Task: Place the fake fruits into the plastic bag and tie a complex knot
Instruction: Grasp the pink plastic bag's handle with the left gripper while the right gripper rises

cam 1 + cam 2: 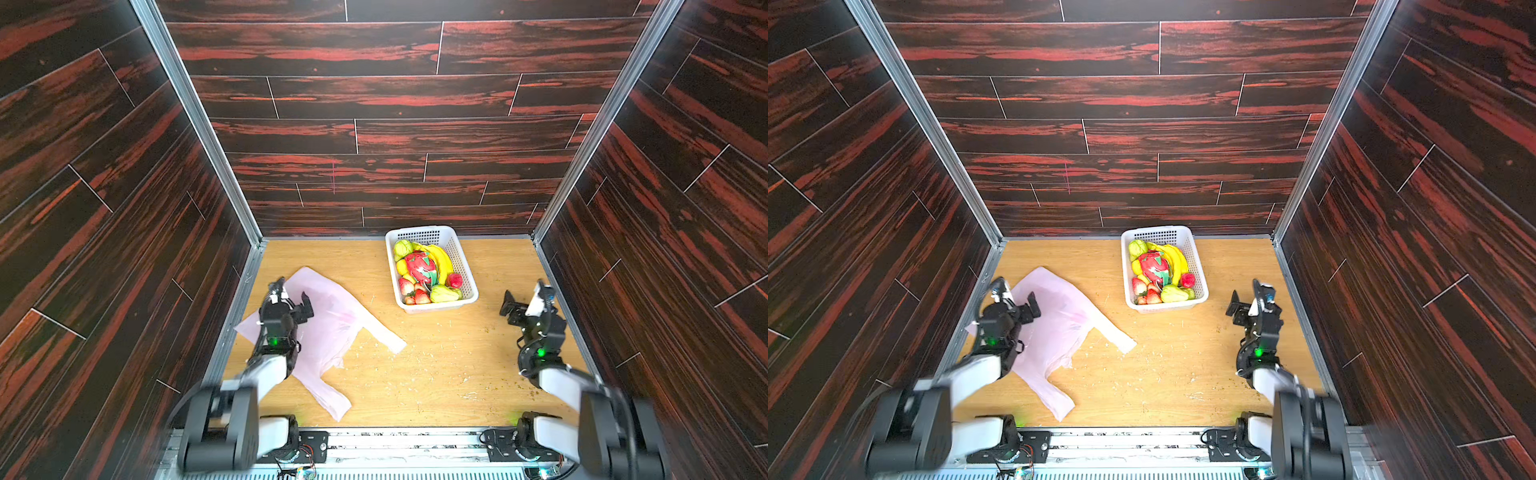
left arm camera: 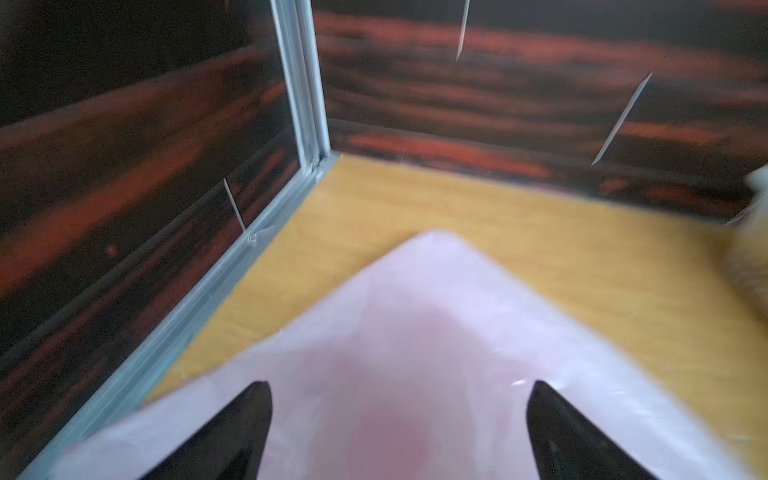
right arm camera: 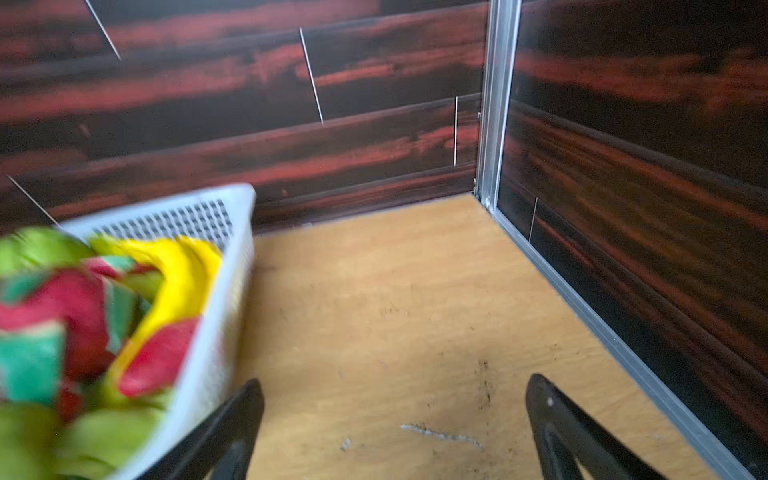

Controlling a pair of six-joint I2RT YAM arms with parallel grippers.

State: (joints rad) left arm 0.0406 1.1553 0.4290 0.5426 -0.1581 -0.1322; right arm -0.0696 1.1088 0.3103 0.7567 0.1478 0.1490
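Note:
The plastic bag [image 1: 332,324] [image 1: 1059,324] lies flat and pale pink on the left of the wooden table. Its two strap handles [image 1: 384,337] lie loose and apart, and no knot is in view. My left gripper [image 1: 293,293] [image 1: 1016,291] hovers open over the bag's far corner; in the left wrist view the bag [image 2: 415,324] fills the space between the spread fingers of that gripper [image 2: 401,386]. The fake fruits [image 1: 422,268] [image 1: 1156,268] [image 3: 83,307] are piled in a white basket. My right gripper [image 1: 523,291] [image 1: 1246,291] [image 3: 395,381] stands open and empty beside the basket, on its right.
The white perforated basket [image 1: 432,307] [image 1: 1163,306] [image 3: 232,257] stands at the back centre. Dark wood-patterned walls close in the table on three sides, with metal rails [image 1: 241,316] at their foot. Crumbs are scattered over the table [image 1: 449,374].

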